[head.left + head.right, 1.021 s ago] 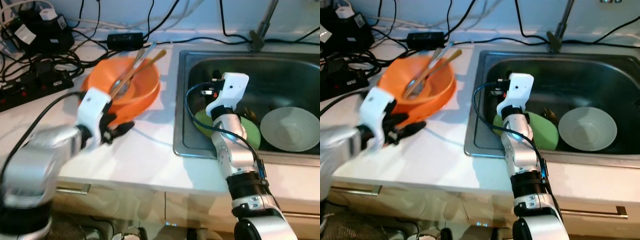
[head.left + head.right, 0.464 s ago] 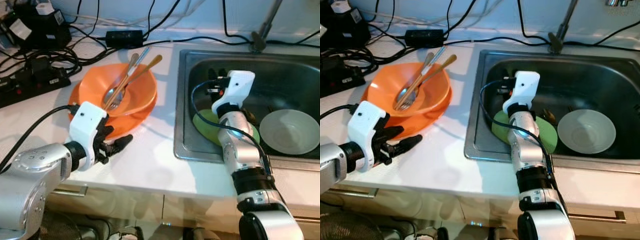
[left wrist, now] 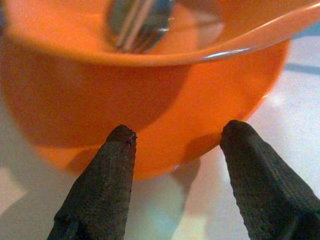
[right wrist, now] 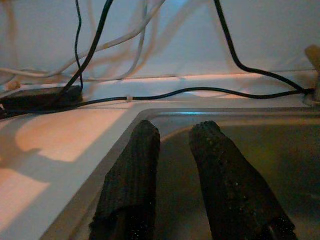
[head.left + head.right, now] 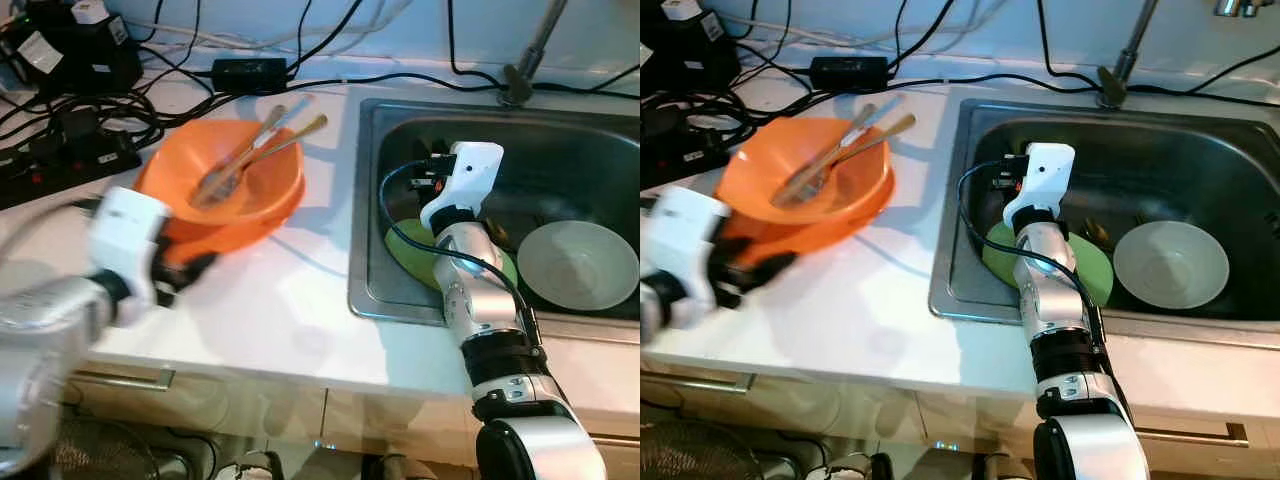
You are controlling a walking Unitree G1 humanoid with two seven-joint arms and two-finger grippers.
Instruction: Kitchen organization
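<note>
Left gripper (image 3: 177, 137), fingers spread, sits just beside the orange plate (image 3: 150, 115); right gripper (image 4: 175, 137), fingers slightly parted, is raised well apart.

No legible text or labels anywhere.

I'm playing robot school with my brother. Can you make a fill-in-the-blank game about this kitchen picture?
1. The fork and spoons lie in the ______ bowl on the counter.
2. The white bowl sits inside the ______.
3. Under the right arm, in the sink, lies a ______ plate.
4. The left gripper has its fingers ______, pointing at the orange bowl.

Missing words: orange; sink; green; open
</note>
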